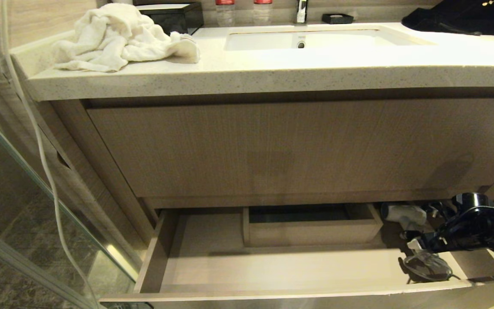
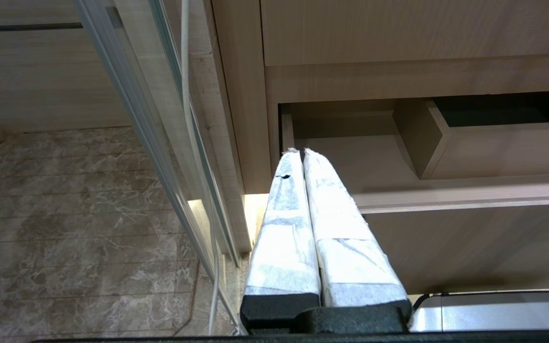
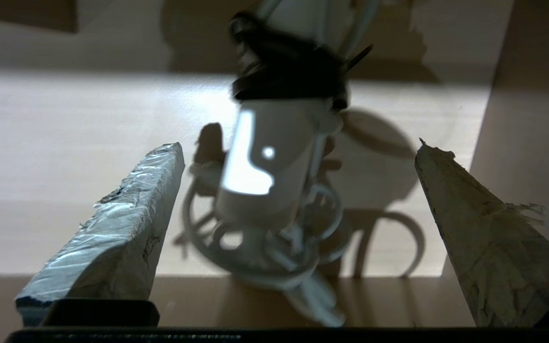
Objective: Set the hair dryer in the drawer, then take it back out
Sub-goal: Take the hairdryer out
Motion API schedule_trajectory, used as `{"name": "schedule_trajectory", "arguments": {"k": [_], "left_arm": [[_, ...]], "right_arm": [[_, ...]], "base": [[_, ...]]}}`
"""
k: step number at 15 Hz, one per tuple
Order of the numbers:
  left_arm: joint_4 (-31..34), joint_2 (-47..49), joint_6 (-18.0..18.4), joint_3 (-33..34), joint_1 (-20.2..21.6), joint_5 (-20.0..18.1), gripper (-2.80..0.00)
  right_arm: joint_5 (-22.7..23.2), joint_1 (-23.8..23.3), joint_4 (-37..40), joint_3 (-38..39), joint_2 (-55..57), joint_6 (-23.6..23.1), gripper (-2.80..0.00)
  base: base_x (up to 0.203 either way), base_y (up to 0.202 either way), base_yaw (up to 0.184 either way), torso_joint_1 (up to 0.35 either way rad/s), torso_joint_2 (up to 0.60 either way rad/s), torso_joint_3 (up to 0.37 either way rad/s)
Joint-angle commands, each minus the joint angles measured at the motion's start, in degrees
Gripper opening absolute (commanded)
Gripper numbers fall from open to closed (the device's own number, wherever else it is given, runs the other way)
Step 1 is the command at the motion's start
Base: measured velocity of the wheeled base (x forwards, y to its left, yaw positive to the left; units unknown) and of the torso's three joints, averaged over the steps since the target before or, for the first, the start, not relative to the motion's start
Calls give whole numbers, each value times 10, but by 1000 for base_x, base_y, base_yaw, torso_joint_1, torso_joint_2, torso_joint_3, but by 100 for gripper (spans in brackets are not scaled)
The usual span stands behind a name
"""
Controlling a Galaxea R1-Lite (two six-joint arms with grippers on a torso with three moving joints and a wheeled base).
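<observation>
The right gripper (image 3: 298,228) hangs over the right end of the open drawer (image 1: 272,296), its taped fingers (image 3: 122,224) spread about as wide as they go and holding nothing. In the right wrist view the hair dryer (image 3: 267,162) lies between and just beyond them on the drawer's pale floor, apart from both. Its handle runs lengthwise away from the wrist, so the long axis lies roughly along the line of approach and the fingers stand to either side of it. The coiled white cord (image 3: 274,247) is nearest the gripper, then the handle, then the black strap (image 3: 289,81), and the barrel beyond that is cut off by the frame edge; I would guess it points left toward the small inner tray, though the view does not settle that. From the head view the hair dryer (image 1: 405,214) sits in the rightmost compartment, past the small inner tray (image 1: 311,234), with the dark arm partly covering it. The left gripper (image 2: 303,157) is parked low by the drawer's left end with its fingers pressed together, well apart from the dryer. The right arm is plainly the nearer one, and the coming move seems to call for easing forward past the cord so the fingers close across the handle.
</observation>
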Motion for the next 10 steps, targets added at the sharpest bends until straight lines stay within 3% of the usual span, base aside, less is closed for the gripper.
{"name": "schedule_trajectory", "arguments": {"k": [1,10], "left_arm": [[0,1,0,1,0,0,-280],[0,1,0,1,0,0,-280]], "right_arm": [[1,-1,-11,-4,15,-1,0],[29,-1,-42,-43,63,-1,0]], "base": [[0,0,0,0,0,0],[0,0,0,0,0,0]]}}
